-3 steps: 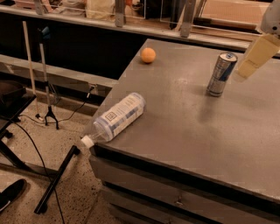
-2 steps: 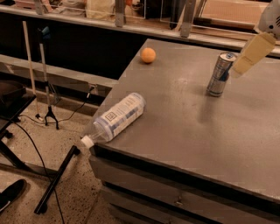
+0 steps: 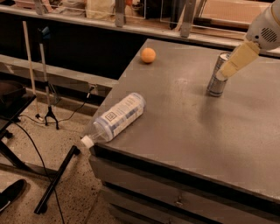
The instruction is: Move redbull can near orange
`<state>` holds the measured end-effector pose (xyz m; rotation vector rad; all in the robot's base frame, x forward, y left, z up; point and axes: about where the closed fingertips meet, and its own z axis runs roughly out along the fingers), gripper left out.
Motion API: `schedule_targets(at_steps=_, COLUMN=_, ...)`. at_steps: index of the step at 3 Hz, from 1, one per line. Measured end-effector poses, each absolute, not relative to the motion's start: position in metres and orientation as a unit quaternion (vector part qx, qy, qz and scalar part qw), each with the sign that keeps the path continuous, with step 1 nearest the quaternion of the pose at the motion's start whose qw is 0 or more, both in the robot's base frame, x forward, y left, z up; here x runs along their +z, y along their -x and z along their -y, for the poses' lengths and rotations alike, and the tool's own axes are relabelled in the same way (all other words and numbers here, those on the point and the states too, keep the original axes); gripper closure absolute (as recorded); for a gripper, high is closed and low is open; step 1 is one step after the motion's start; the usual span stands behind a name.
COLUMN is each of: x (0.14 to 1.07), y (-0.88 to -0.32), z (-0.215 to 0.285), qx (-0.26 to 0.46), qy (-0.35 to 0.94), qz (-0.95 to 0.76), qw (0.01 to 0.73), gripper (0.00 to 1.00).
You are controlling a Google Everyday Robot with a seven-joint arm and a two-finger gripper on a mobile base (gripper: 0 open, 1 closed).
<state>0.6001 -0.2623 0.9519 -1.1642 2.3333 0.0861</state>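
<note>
The redbull can point(image 3: 216, 82) stands upright on the grey table point(image 3: 175, 118), at the right of its far half. The orange point(image 3: 148, 55) sits near the table's far left corner, well to the left of the can. My gripper point(image 3: 224, 72) reaches in from the upper right on a white arm point(image 3: 264, 27). Its cream-coloured tip lies over the can's upper right side, at the can's top. I cannot tell whether it touches the can.
A clear plastic bottle point(image 3: 116, 117) with a white cap lies on its side at the table's front left edge, cap overhanging. A shelf with clutter point(image 3: 131, 13) runs behind the table. Cables and stand legs point(image 3: 48, 113) cover the floor at the left.
My gripper has moved left and slightly down, from beside the can's right to over its top. The can, orange and bottle have not moved.
</note>
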Motion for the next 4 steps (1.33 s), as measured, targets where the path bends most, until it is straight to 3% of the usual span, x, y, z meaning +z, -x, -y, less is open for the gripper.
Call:
schedule_targets(at_steps=1, x=0.9391, y=-0.6057, z=0.2603, qx=0.029, qy=0.428, qz=-0.864, qw=0.264, gripper=0.0)
schedule_targets(at_steps=2, x=0.9363, y=-0.607, z=0.2589, qx=0.03, qy=0.429, qz=-0.864, qw=0.263, gripper=0.16)
schedule_targets(at_steps=3, x=0.9344, y=-0.6077, z=0.2575, qx=0.031, qy=0.429, qz=-0.864, qw=0.262, gripper=0.39)
schedule_targets(at_steps=4, x=0.9319, y=-0.6088, z=0.2556, qx=0.033, qy=0.431, qz=-0.863, qw=0.26, gripper=0.7)
